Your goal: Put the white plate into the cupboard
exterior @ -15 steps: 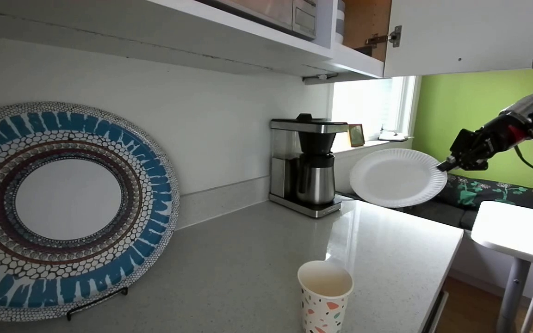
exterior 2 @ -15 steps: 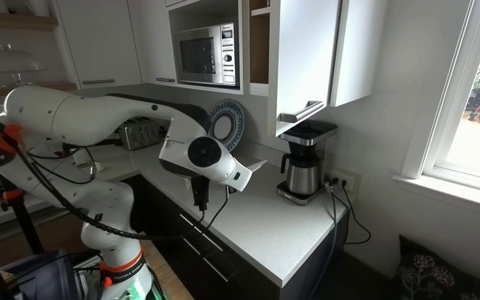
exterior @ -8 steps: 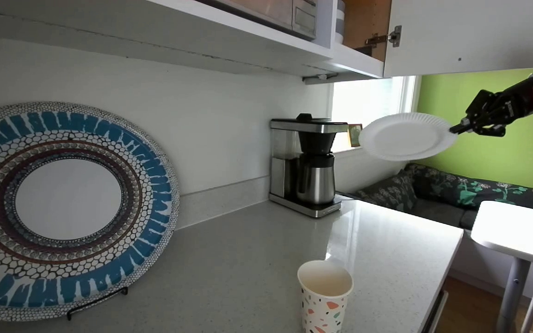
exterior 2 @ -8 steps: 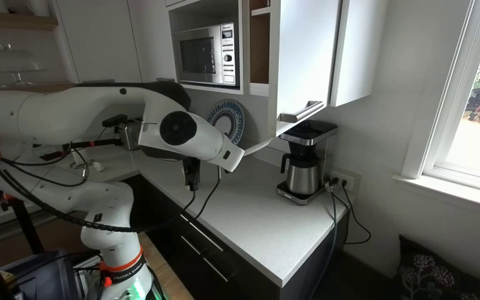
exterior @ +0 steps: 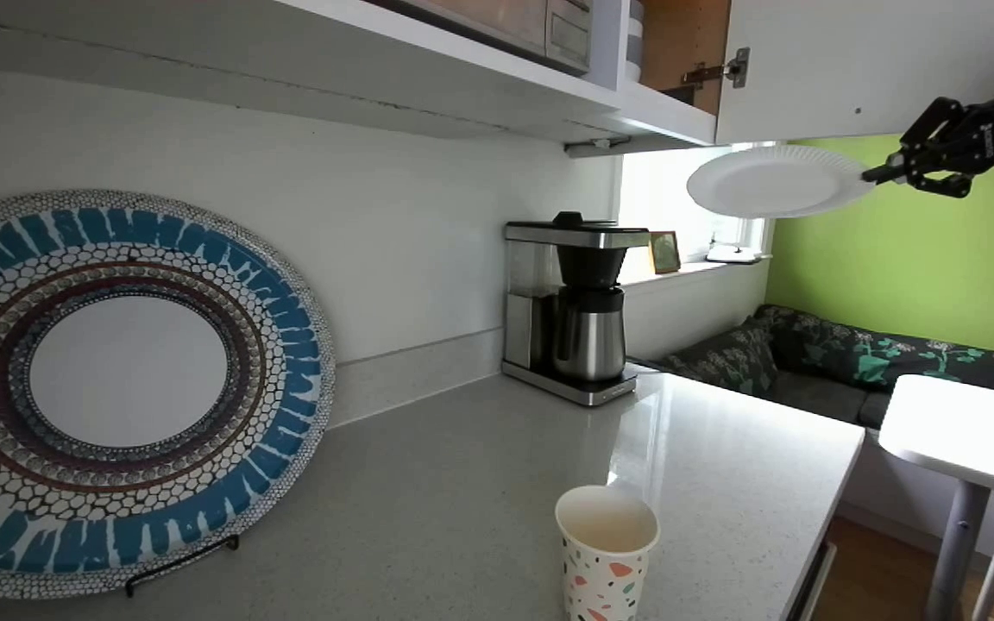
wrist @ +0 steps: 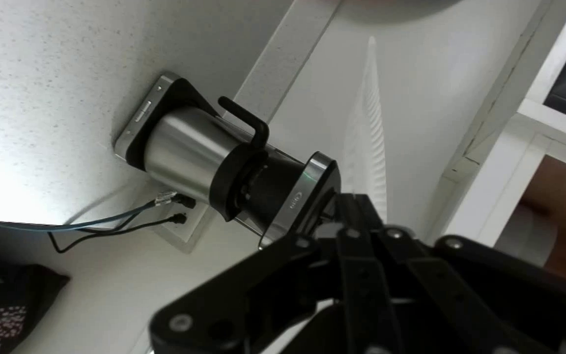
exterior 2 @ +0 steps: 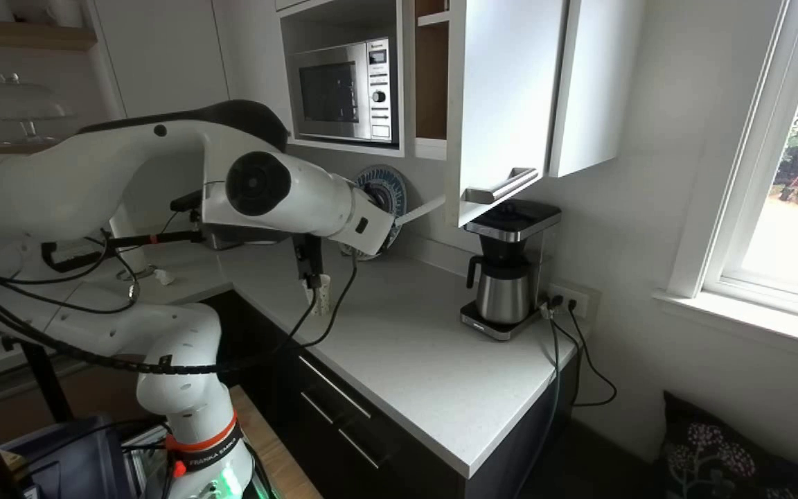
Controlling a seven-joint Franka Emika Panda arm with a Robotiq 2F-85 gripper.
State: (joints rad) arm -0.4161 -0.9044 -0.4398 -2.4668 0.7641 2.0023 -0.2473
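Above the pale speckled counter (exterior: 437, 483): a round all-white plate (exterior: 777, 181) with a fluted rim, held in the air at a slight tilt.
Black two-fingered gripper (exterior: 883, 174): clamped on the plate's rim, at the end of the white robot arm (exterior 2: 302, 197).
White wall cupboard (exterior: 682, 39) with brown wooden inside: its flat white door (exterior 2: 503, 104) swung wide; the plate is outside, showing below the cupboard's floor in both exterior views.
Gap between plate and door: hard to tell; in an exterior view the plate is a thin sliver meeting the door's outline.
Steel-and-black coffee maker (exterior: 588, 336): upright on the counter, near the wall.
White paper cup with coloured flecks (exterior: 607, 565): upright on the counter.
Large blue-patterned round platter (exterior: 128, 371): propped on a black wire stand (exterior: 182, 565).
Silver microwave (exterior 2: 340, 90): in the recess beside the cupboard.
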